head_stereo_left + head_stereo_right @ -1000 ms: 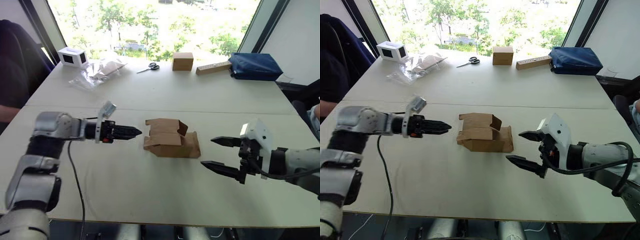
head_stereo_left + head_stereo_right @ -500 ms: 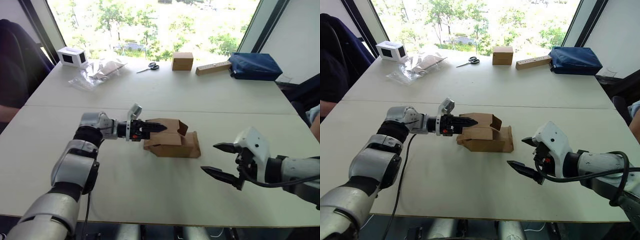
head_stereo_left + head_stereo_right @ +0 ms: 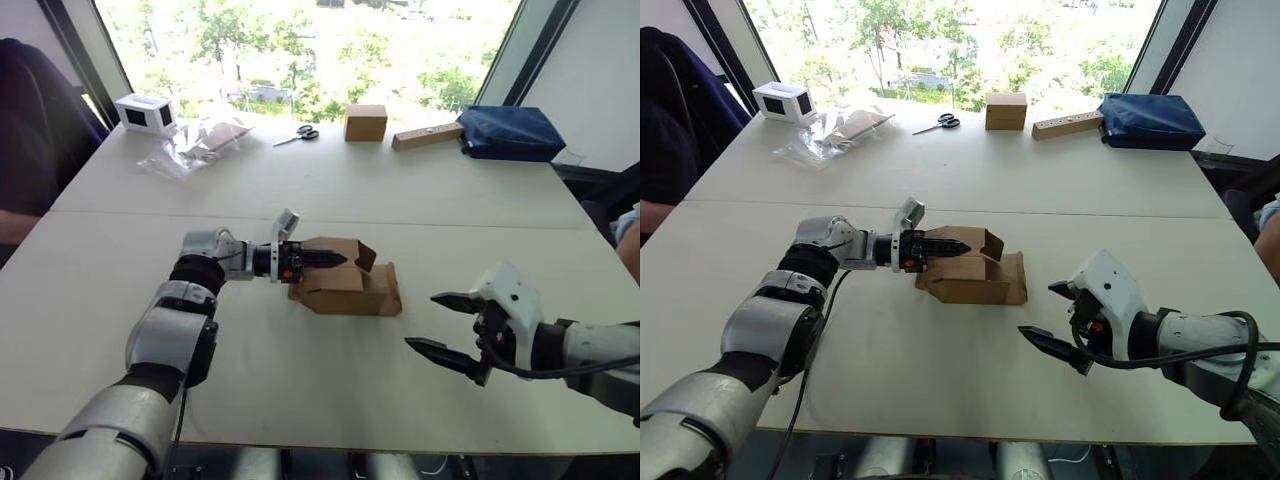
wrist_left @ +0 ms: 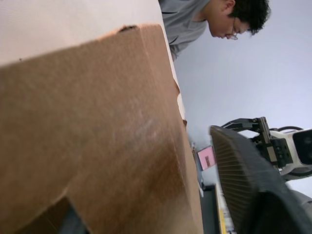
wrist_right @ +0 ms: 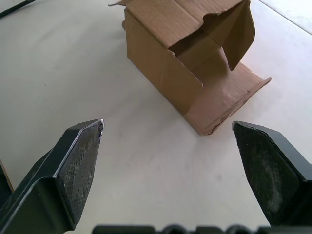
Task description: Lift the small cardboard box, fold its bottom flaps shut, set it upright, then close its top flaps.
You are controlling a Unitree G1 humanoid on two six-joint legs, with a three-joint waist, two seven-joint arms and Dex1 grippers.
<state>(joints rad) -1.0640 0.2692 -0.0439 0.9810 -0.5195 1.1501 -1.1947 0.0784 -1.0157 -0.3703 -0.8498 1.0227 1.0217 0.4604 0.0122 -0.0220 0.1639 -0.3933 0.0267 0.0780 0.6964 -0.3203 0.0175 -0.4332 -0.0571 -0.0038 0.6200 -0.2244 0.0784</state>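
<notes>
Right at the left claw (image 3: 335, 260) — its fingers partly open, tips over the near end — the small cardboard box (image 3: 345, 278) lies on its side on the surface (image 3: 300, 380), while the right claw (image 3: 450, 325) waits well apart, spread wide, facing the flaps.

Matt corrugated small cardboard box (image 5: 170, 63)

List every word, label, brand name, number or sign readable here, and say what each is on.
None can be read.
The small cardboard box is plain and unprinted.
The white box with a dark window shows no legible marking.
The wooden block and blue bag show no readable text.
</notes>
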